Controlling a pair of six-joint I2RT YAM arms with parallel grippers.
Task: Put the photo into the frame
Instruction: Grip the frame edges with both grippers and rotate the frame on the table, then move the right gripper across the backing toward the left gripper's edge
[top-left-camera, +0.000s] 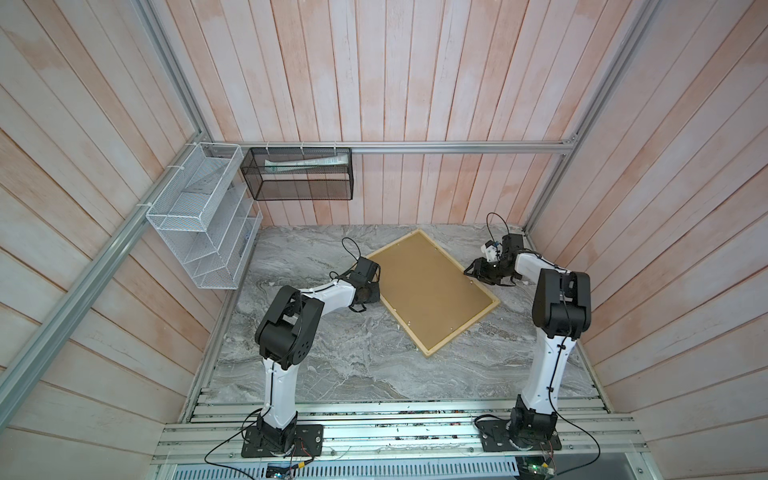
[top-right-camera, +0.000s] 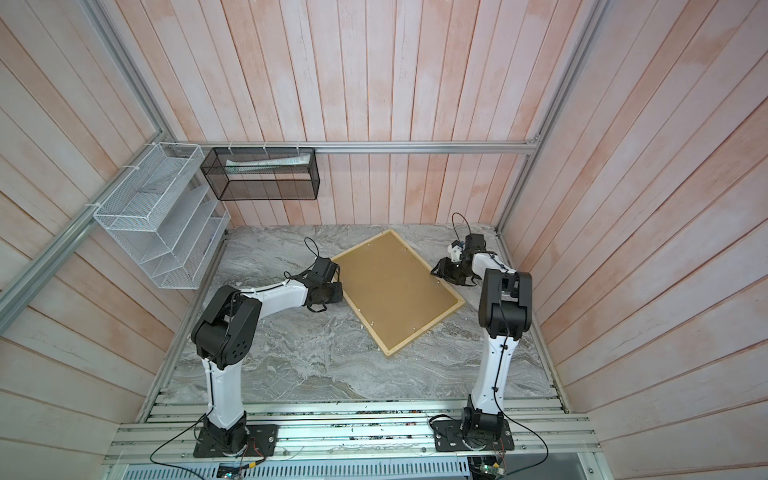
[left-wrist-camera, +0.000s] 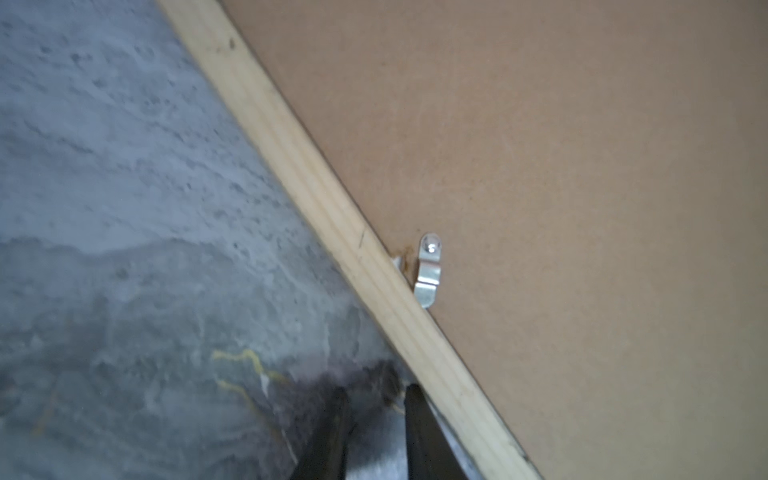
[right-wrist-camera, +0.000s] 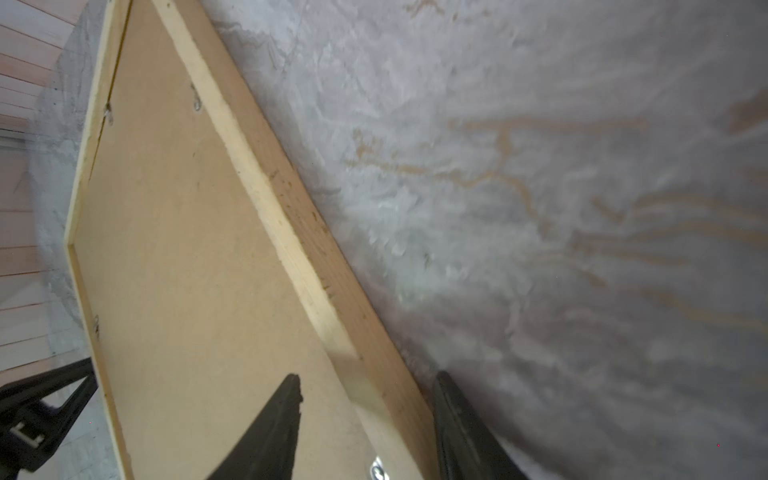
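The frame (top-left-camera: 463, 328) (top-right-camera: 426, 328) of pale wood lies face down and askew on the marble table, with a brown backing board (top-left-camera: 432, 286) (right-wrist-camera: 187, 270) filling it. The photo is hidden. My left gripper (top-left-camera: 374, 293) (left-wrist-camera: 376, 392) is low on the table just outside the frame's left rail (left-wrist-camera: 332, 208); its fingers stand a narrow gap apart with only table between them. A small metal clip (left-wrist-camera: 428, 270) sits on the board near that rail. My right gripper (top-left-camera: 469, 270) (right-wrist-camera: 368, 376) is open and straddles the right rail (right-wrist-camera: 291, 232), one finger over the board, the other outside.
A white wire rack (top-left-camera: 203, 216) and a black mesh basket (top-left-camera: 299, 174) holding papers hang on the walls at the back left. Bare marble table (top-left-camera: 353, 353) stretches in front of the frame. The enclosure's walls stand close behind both arms.
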